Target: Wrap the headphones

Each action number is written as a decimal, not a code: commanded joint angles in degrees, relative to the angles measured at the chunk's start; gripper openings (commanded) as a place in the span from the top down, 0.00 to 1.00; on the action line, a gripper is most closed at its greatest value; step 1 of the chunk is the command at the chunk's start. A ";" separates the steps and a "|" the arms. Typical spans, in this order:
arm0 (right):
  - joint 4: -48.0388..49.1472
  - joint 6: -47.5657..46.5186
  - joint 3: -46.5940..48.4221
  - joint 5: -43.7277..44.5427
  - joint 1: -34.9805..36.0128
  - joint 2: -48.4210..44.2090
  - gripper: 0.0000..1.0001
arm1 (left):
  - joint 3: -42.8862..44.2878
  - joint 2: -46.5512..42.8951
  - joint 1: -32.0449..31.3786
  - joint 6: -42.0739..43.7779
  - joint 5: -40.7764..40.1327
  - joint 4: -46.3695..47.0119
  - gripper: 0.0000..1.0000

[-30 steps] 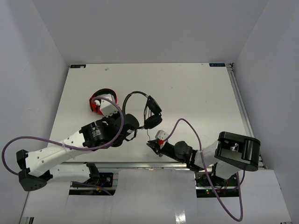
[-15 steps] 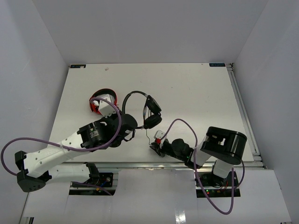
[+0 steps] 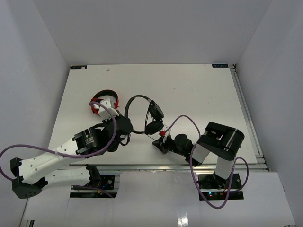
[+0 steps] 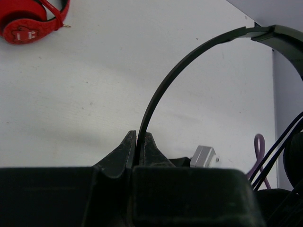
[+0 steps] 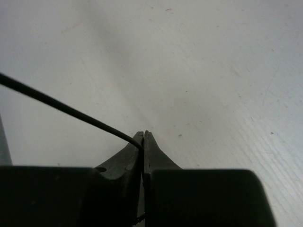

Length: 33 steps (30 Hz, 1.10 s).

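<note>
The white table [image 3: 189, 85] carries two headsets near its front half. The left arm [image 3: 57, 153] reaches in from the near left corner and the right arm [image 3: 215, 144] folds low along the near edge.

The black on-ear headphones [image 3: 155, 112] sit just in front of centre, between the two grippers. Their headband [image 4: 189, 61] arches away to the rear and the two earcups stack on the right-hand side. The red-and-black headphones [image 3: 96, 103] lie just beyond the left arm and play no part.

The left gripper [image 4: 137, 137] is clamped tight on the thin headband near its middle, so it serves as the anchor. The right gripper [image 5: 143, 135] is pinched closed on the thin dark cable [image 5: 61, 109] — the wire runs out of the jaw tips and off to the left, low over the table.

The step in hand looks like the start of winding: frame braced, cable caught. The next move probably calls for the right arm to carry the wire around the earcups or band with light, even tension — too hard a pull could slip the headband from the left grip.
</note>
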 commanded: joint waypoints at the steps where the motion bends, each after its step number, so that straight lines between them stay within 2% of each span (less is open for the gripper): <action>1: 31.78 3.23 -1.01 -1.15 -3.66 -0.28 0.92 | -4.60 -7.40 0.26 11.71 7.99 14.64 1.00; 4: 31.55 4.94 -1.60 -1.64 -5.84 -1.47 0.92 | -6.66 -10.93 0.26 16.45 12.50 19.08 1.00; 8: 30.52 8.13 -2.59 -2.52 -10.41 -4.71 0.92 | -7.70 -13.88 0.26 21.47 16.35 19.28 1.00; 12: 25.69 12.68 -2.57 -7.52 -15.44 -9.80 0.92 | -8.64 -15.12 0.26 28.81 20.72 19.45 1.00; 17: -0.67 13.30 3.54 -11.50 -18.81 -20.94 0.92 | -8.41 -10.67 0.26 34.89 22.23 17.10 1.00; 18: -11.95 12.23 6.41 -10.82 -19.07 -25.08 0.92 | -7.93 -8.28 0.26 35.96 22.06 15.86 1.00; 20: -24.02 11.30 10.20 -9.45 -19.51 -30.81 0.92 | -6.70 -3.37 0.26 36.53 20.11 13.40 1.00; 21: -33.96 11.39 12.19 -8.71 -20.00 -33.62 0.92 | -5.76 0.04 0.26 36.64 18.17 12.11 1.00; 24: -47.83 12.07 17.08 -7.99 -21.10 -39.06 0.92 | -4.14 7.35 0.18 36.96 13.43 10.03 1.00; 27: -60.97 10.78 22.85 -5.75 -21.23 -41.83 0.92 | -3.98 10.80 0.09 37.33 11.39 9.72 1.00; 33: -74.83 7.75 29.83 -9.32 -21.23 -44.26 0.92 | -2.38 14.52 0.09 32.69 1.04 6.29 1.00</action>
